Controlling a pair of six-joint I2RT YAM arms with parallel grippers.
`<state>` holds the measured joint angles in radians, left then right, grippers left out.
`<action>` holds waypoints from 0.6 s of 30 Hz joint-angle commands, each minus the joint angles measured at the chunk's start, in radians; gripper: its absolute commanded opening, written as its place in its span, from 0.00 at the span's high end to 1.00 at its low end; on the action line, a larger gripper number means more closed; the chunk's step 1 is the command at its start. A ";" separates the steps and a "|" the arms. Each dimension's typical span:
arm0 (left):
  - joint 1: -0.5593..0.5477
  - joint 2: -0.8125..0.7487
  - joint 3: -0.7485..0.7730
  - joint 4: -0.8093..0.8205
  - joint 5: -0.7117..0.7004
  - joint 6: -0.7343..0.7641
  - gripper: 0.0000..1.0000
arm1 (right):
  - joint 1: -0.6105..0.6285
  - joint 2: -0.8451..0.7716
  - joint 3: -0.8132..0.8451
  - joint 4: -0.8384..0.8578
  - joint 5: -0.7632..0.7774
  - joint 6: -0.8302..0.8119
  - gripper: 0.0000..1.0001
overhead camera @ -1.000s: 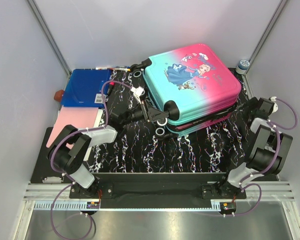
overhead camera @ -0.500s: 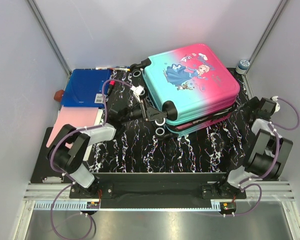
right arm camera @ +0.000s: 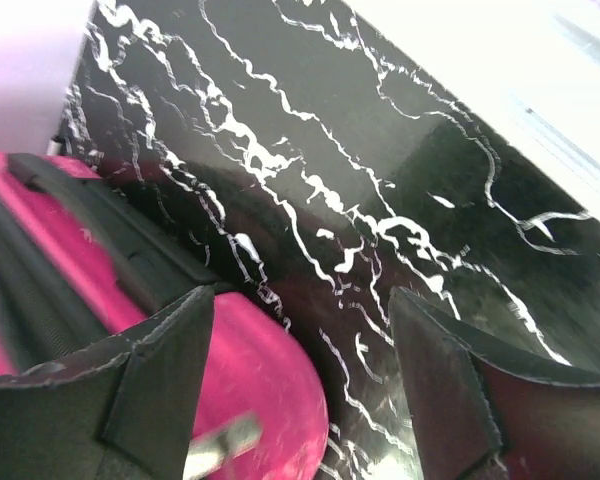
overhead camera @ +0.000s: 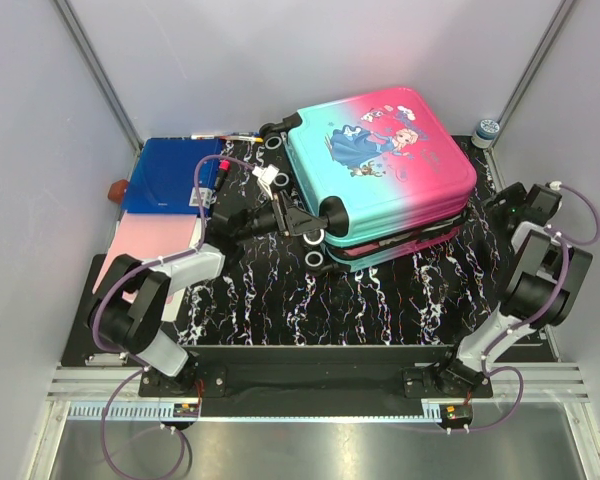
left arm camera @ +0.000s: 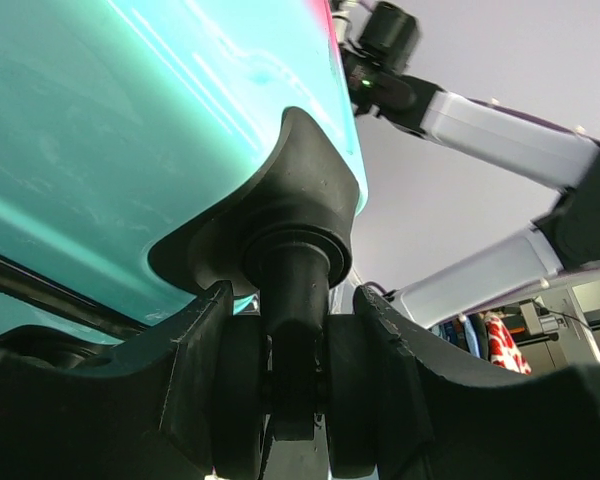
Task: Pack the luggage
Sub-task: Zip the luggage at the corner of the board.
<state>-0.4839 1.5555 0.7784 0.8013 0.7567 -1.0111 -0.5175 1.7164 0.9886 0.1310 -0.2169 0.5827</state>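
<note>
Two left fingers [left arm camera: 195,385] flank, seemingly pinching, the luggage [left arm camera: 130,130] caster [left arm camera: 295,285].

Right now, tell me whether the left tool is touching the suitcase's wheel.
Touching. In the left wrist view the left tool has its fingers pressed against both sides of the black wheel on the luggage, no gap.

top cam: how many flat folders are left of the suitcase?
2: the blue folder at the far left, and the pink folder just nearer, along its near edge. Anything under them or under the luggage would be hidden.
</note>
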 commanded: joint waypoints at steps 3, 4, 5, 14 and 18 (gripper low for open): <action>0.024 -0.081 0.076 0.076 -0.033 -0.018 1.00 | 0.046 0.086 0.070 0.032 -0.102 0.028 0.23; 0.025 -0.089 0.084 0.053 -0.033 0.000 1.00 | 0.059 0.087 0.068 0.030 -0.101 0.017 0.23; 0.024 -0.107 0.090 -0.005 -0.033 0.014 1.00 | 0.080 0.086 0.062 0.029 -0.102 0.016 0.23; 0.039 -0.213 0.174 -0.344 -0.057 0.192 1.00 | 0.165 0.069 -0.024 0.045 -0.162 0.002 0.23; 0.051 -0.213 0.179 -0.379 -0.028 0.204 1.00 | 0.226 0.037 -0.068 0.047 -0.182 -0.003 0.23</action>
<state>-0.4534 1.3949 0.8886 0.4305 0.7258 -0.8562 -0.3985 1.8004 0.9806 0.2188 -0.2794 0.6098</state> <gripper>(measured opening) 0.522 0.774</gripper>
